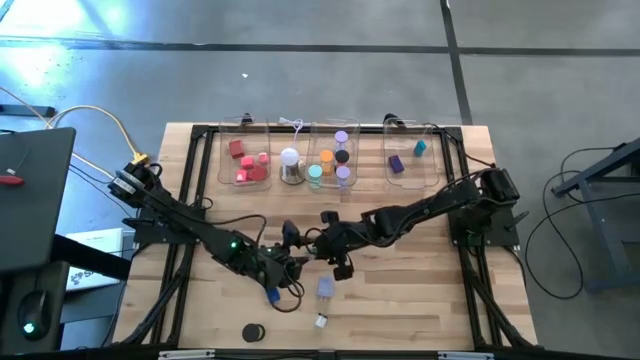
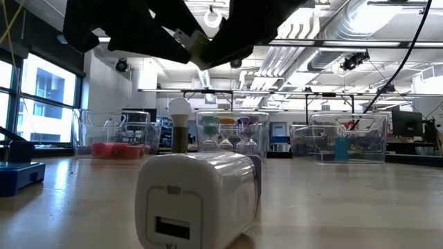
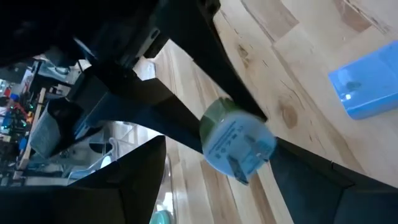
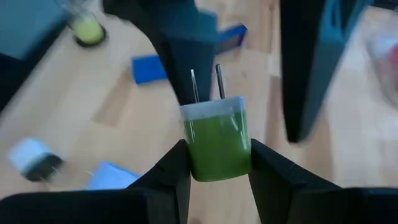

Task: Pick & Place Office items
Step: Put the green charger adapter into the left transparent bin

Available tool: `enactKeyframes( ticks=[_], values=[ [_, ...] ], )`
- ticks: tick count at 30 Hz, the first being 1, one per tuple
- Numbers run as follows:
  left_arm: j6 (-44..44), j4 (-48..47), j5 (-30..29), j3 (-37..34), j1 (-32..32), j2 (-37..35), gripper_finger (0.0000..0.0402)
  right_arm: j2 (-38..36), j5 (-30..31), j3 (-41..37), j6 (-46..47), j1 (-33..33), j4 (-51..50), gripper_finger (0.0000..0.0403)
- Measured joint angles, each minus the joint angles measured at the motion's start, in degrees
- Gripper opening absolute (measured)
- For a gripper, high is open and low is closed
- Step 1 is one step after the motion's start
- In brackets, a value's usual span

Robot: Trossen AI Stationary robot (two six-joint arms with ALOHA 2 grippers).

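Observation:
A green charger plug (image 4: 217, 146) with a white face and two metal prongs sits in my right gripper (image 4: 217, 163), which is shut on it above the table's middle (image 1: 318, 240). My left gripper (image 3: 224, 171) is open close in front of it (image 1: 290, 262). Its fingers (image 4: 180, 59) stand on either side of the prong end without touching. The left wrist view shows the plug's (image 3: 236, 140) white pronged face. Loose on the wood lie a blue block (image 1: 272, 295), a pale block (image 1: 325, 287), a white charger (image 2: 194, 200) and a black disc (image 1: 252, 332). My right gripper pinches the green plug's body (image 4: 217, 168) between its two fingers (image 4: 171, 171), one on each opposite side. It comes from the table's right, slanting down. The prongs (image 4: 205, 84) point away from the wrist toward the left gripper, and the plug is lifted clear of the table.
Clear trays line the far edge: one with red pieces (image 1: 245, 165), one with coloured cylinders (image 1: 330, 160), one with purple and teal pieces (image 1: 408, 158). A white dome on a silvery base (image 1: 290, 165) stands between the first two. Black frame rails (image 1: 200, 135) border the table.

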Motion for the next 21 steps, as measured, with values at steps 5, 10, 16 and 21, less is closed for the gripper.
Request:
enactKeyframes(
  ticks=[5, 10, 16, 21],
  values=[
    [0.7, 0.3, 0.0, 0.0, 0.1, 0.0, 0.0273, 0.0, -5.1, 0.0, 2.6, -0.2, 3.1, 0.0115],
    [1.0, 0.8, 0.0, 0.0, 0.1, 0.0, 0.0273, 0.0, -4.9, 0.0, 2.9, -0.3, 3.1, 0.0115],
    [4.0, 1.8, -0.4, 0.0, -1.5, 0.0, 0.0273, 0.0, -4.8, 0.0, 7.1, -1.3, 2.9, 0.0119],
    [8.2, 1.9, -2.8, 0.0, -3.3, 0.0, 0.0273, 0.0, -5.0, 0.0, 8.6, -2.2, 2.2, 0.0117]
  ],
)
